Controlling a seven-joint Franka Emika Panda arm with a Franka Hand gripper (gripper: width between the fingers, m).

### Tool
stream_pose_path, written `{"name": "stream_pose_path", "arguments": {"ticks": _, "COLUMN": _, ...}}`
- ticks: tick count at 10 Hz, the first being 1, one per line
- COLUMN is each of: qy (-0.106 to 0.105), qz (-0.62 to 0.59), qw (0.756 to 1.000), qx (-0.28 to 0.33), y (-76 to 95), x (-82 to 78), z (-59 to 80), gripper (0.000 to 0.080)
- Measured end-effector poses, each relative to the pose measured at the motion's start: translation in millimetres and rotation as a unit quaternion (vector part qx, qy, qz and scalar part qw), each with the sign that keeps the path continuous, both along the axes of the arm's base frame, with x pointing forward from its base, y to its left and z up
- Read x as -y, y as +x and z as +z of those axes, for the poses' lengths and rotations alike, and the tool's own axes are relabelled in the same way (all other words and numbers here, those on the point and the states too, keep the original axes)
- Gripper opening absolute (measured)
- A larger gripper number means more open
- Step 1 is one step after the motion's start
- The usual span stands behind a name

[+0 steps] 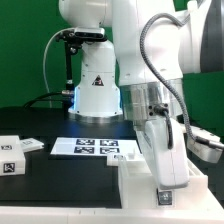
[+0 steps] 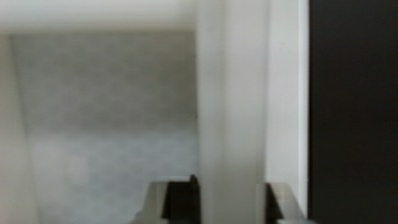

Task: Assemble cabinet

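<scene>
The white cabinet box (image 1: pixel 135 195) lies at the front of the black table, partly hidden by my gripper. My gripper (image 1: pixel 166 180) reaches down onto it from above. In the wrist view a white upright panel (image 2: pixel 231 90) of the cabinet runs straight between the two dark fingers (image 2: pixel 180 200), and my gripper (image 2: pixel 231 195) is shut on it. Beside that panel lies a pale grey-white cabinet surface (image 2: pixel 98 110). Two loose white cabinet parts with tags (image 1: pixel 14 152) lie at the exterior view's left.
The marker board (image 1: pixel 95 147) lies flat on the table behind the cabinet. The arm's white base (image 1: pixel 97 90) stands at the back. The arm's wrist camera shows at the exterior view's right. Black table (image 2: pixel 356 110) shows beside the held panel.
</scene>
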State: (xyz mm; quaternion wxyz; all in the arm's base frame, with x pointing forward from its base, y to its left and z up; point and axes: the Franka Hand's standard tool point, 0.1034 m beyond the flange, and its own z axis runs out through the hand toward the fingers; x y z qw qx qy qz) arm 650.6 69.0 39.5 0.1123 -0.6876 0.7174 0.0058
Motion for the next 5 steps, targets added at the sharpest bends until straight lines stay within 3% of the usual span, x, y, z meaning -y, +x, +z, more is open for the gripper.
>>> {"name": "stream_pose_path", "arguments": {"ticks": 5, "qy": -0.011, "qz": -0.007, "qw": 1.0, "qx": -0.003, "y": 5.8, "x": -6.4, "z": -8.9, "gripper": 0.0089}}
